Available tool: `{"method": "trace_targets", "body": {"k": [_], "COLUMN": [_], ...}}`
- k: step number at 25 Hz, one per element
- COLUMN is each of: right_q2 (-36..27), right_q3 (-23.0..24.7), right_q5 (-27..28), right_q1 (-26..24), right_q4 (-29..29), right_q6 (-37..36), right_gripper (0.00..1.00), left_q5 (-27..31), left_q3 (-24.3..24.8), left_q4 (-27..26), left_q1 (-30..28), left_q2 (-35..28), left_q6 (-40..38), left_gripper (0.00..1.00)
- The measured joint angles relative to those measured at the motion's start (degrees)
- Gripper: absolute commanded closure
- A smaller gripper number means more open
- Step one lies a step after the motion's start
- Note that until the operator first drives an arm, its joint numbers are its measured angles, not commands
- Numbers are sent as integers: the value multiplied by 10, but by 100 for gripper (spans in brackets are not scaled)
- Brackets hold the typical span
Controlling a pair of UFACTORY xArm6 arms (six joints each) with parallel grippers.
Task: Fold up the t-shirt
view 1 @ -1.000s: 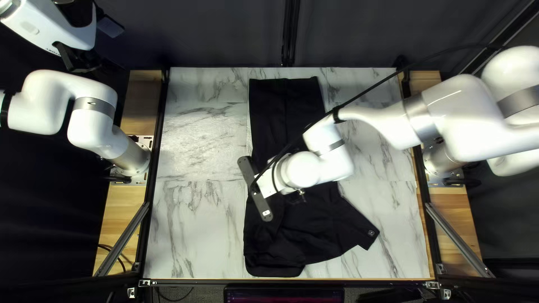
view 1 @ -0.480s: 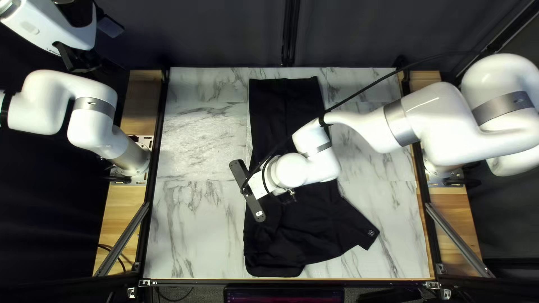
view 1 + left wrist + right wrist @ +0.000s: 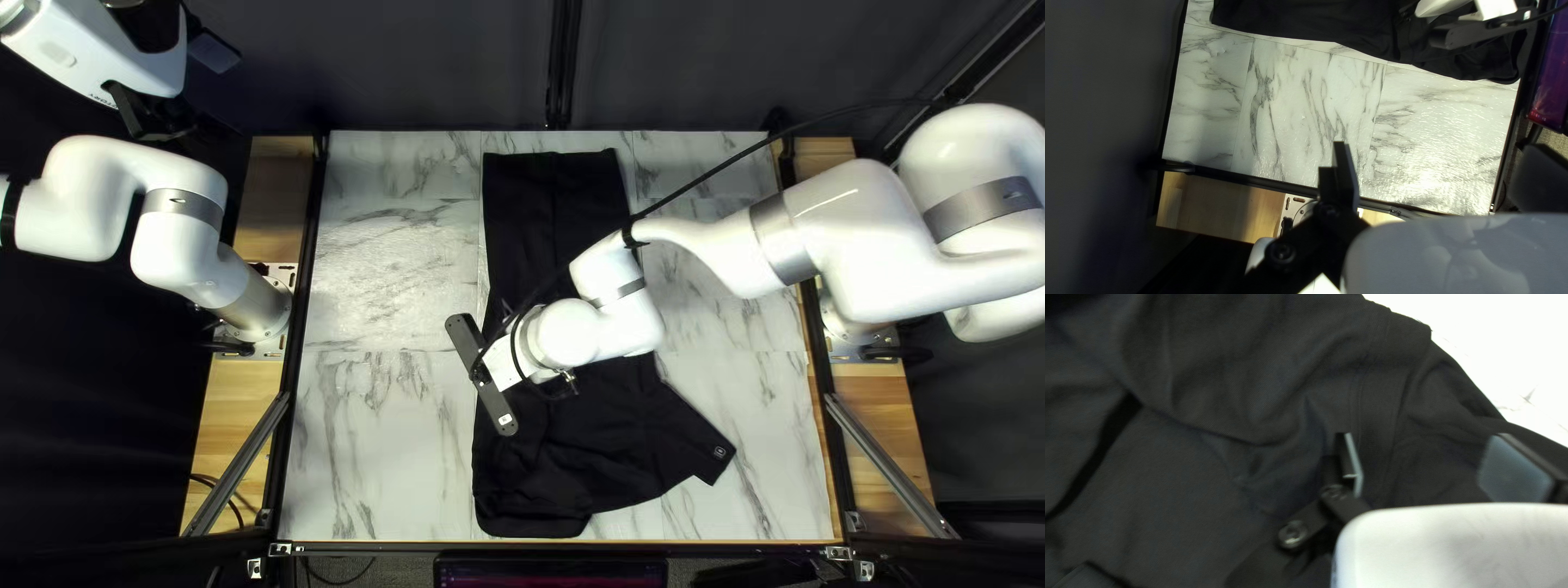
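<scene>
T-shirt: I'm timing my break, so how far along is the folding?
Partway, it seems. The T-shirt lies stretched lengthwise; no sleeve sticks out at the top left view's left, so that side looks folded in. Nothing is in hand: the right end effector is open over the cloth, the left one open too. Left to do: the sleeve jutting right, then probably the length.
</scene>
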Motion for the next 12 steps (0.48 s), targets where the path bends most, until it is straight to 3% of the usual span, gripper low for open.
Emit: {"method": "trace_targets", "body": {"k": [6, 12], "right_q2": [-45, -133], "right_q3": [51, 117], "right_q5": [5, 24], "right_q1": [29, 44], "right_q4": [-18, -21], "right_q6": [49, 69], "right_gripper": [0, 0], "left_q5": [0, 0], "left_q3": [0, 0], "left_q4": [0, 0], "left_q1": [0, 0], "left_q2": [0, 0], "left_q6": [0, 0], "left_gripper": [0, 0]}}
